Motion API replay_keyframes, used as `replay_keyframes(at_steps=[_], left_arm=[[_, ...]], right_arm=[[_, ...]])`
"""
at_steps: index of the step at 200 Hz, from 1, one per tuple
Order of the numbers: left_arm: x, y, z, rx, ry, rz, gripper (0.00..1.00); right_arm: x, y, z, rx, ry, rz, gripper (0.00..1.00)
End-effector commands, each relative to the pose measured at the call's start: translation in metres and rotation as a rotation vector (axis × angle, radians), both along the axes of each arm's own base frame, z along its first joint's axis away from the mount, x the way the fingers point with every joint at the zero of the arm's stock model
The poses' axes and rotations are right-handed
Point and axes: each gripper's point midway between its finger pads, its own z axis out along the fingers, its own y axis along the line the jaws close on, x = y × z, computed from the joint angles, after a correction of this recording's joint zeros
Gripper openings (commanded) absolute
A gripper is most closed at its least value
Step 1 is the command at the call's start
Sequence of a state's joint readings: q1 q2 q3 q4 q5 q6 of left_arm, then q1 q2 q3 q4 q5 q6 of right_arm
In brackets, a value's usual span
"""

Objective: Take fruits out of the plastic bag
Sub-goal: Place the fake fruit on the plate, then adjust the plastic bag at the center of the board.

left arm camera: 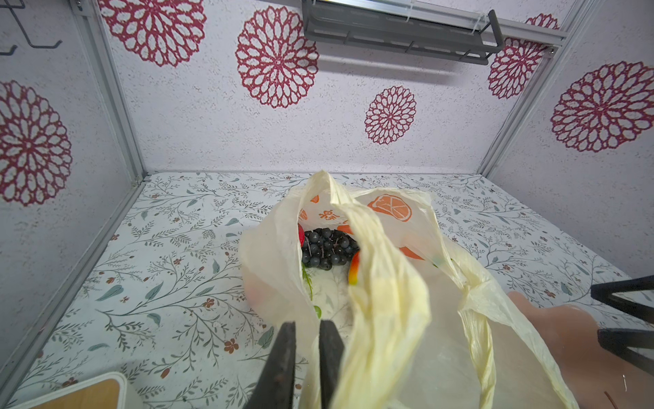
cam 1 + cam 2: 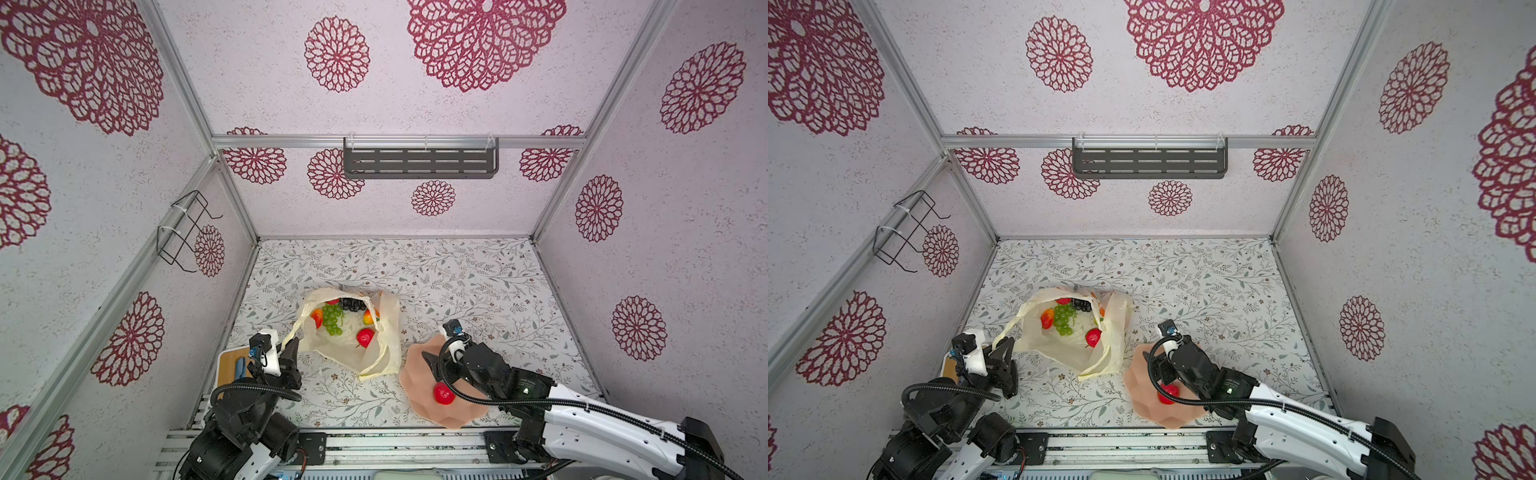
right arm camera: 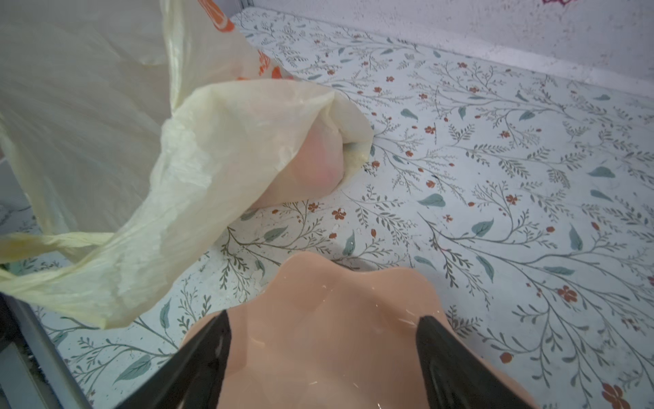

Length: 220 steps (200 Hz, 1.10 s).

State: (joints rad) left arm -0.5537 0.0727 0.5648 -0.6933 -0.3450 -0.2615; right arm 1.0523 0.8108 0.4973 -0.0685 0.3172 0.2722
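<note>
1. The plastic bag [image 2: 353, 353] lies mid-table with its mouth gaping upward; we place everything else from it.
2. Inside the bag lie the fruits. There is a green grape bunch [image 2: 332, 318], its long axis running from the bag's far end toward its mouth, and a dark grape bunch [image 2: 353, 304] at the far end. A mango [image 2: 317, 318] and another mango [image 2: 369, 317] sit by either side wall, and a red apple [image 2: 365, 337] lies nearest the bag's right wall.
3. The left gripper [image 1: 307, 324], at the bag's left corner, has its fingers almost together. We judge it pinches a bag handle, holding the mouth open.
4. The right gripper [image 3: 323, 317] hangs just right of the bag, over a pink bowl [image 2: 419, 409], fingers spread wide and empty. A second apple [image 2: 444, 394] lies in the bowl.
5. We judge the red apple comes next. It lies left of the right fingers, across the bag's raised wall, so the right arm is nearer.
</note>
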Motion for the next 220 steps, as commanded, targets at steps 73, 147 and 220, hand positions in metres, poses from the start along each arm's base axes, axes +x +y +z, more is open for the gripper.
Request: replay_keyframes(at_steps=[73,147,220], left_arm=[[0.002,-0.007,-0.001,0.012,-0.003,-0.031,0.19],[0.002,-0.008,-0.002,0.013,-0.004,-0.042,0.19],[0.002,-0.010,-0.002,0.015,-0.002,-0.051,0.12]], right_arm=[[0.010,0.091,0.093,0.067,-0.332,0.326,0.73],[0.078,0.207,0.102,0.008,-0.250,0.326,0.37],[0.107,0.242,0.088,0.103,-0.105,0.303,0.30]])
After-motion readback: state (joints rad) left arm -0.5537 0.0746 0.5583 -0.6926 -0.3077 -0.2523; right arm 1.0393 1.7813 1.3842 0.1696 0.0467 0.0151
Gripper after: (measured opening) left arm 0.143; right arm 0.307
